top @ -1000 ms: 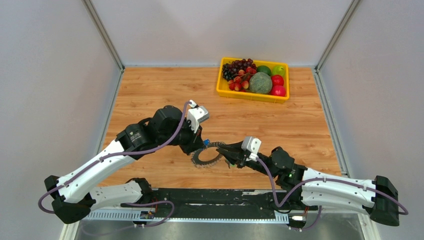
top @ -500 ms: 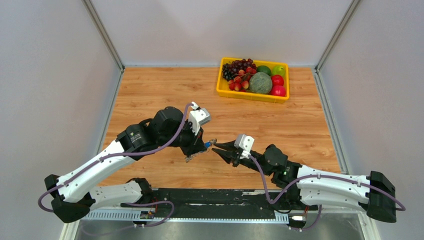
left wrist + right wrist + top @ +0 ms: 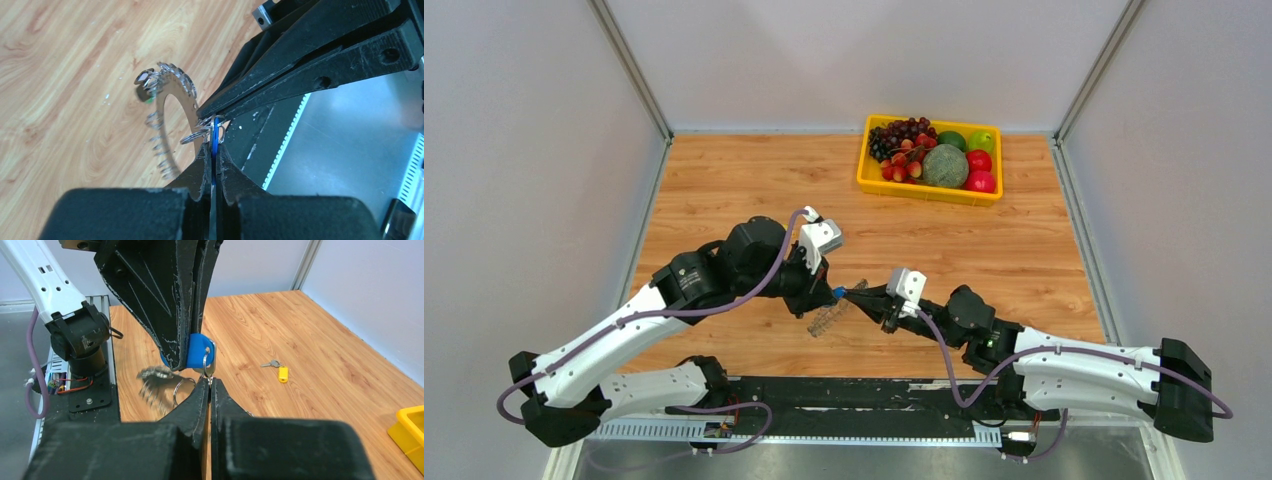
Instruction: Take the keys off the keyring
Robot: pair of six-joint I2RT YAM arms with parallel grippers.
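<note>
Top view gives the keyring (image 3: 824,322) only as a blurred smear hanging below the meeting fingertips, and key blades are hidden in every view; left gripper (image 3: 829,292) pinches the blue-headed key (image 3: 214,137) between its fingers; right gripper (image 3: 854,293) is pressed together, tips at a small silvery loop (image 3: 206,362) beside that head, grip on it not resolvable. A second ago the ring already hung in the air with the right jaws parted; now it is tilted. Only the right wrist view shows a yellow-headed key (image 3: 282,373) lying loose on the wood, well apart.
</note>
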